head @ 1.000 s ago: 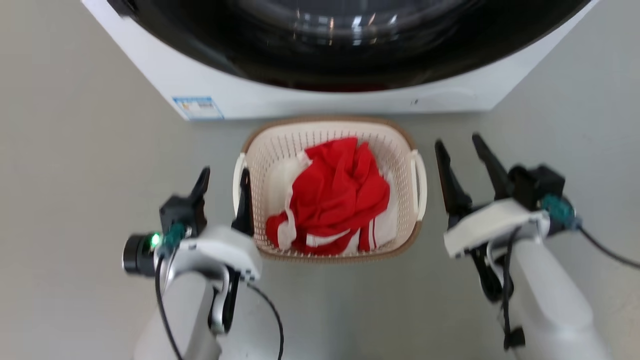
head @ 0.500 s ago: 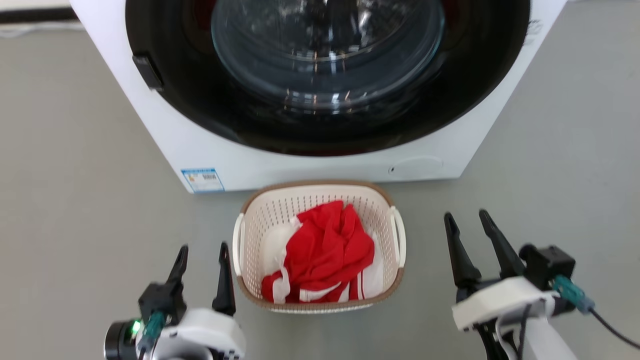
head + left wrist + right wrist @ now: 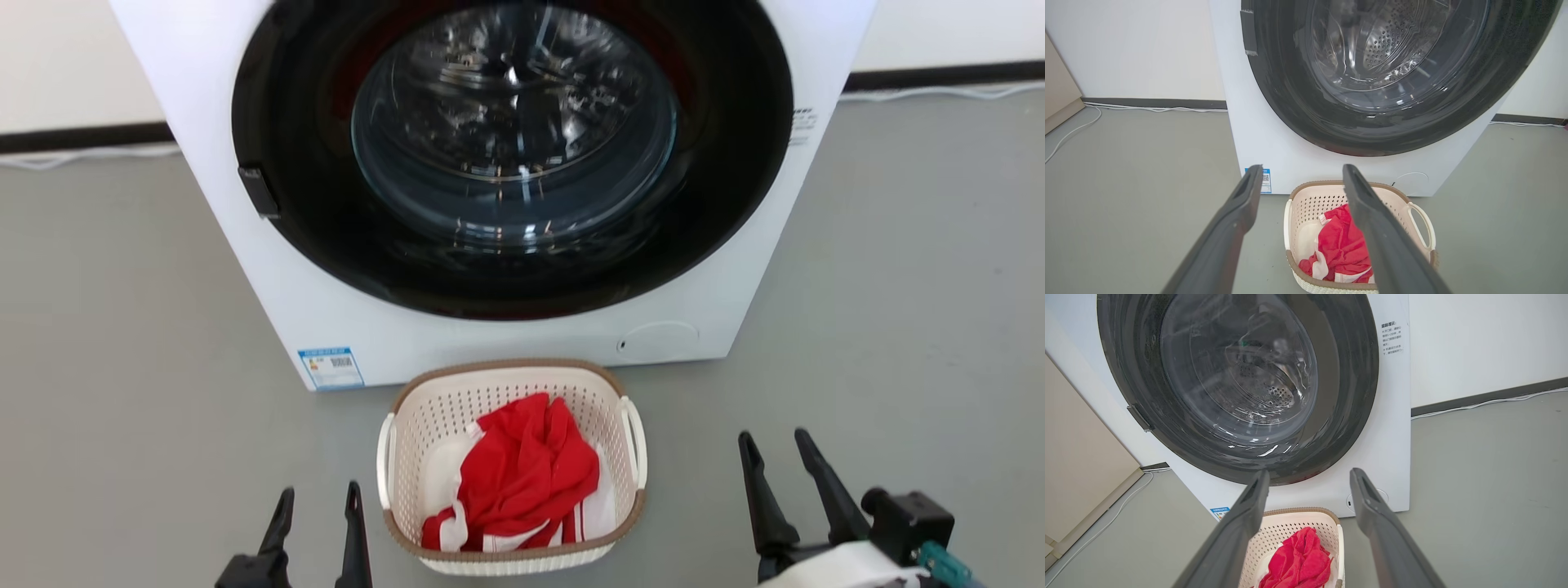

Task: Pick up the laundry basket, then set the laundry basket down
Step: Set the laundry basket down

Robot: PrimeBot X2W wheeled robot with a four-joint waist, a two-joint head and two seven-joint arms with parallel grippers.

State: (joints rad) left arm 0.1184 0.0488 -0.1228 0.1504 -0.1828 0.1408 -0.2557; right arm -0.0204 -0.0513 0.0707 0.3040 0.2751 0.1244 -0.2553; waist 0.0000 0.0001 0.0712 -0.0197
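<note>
The grey floor [image 3: 122,367] stretched out before me. On it stood the big white front-loading washing machine [image 3: 343,327], its round dark glass door [image 3: 514,131] facing me. Just in front of the machine, on the floor, sat the small cream-white perforated plastic laundry basket [image 3: 490,404] with a brown woven-look rim. A crumpled red-and-white garment [image 3: 522,474] lay inside it. My left tool [image 3: 319,488] hung just beside the basket's left side without touching it, released and empty. My right tool [image 3: 773,435] hung further off on the other side, likewise released.
</note>
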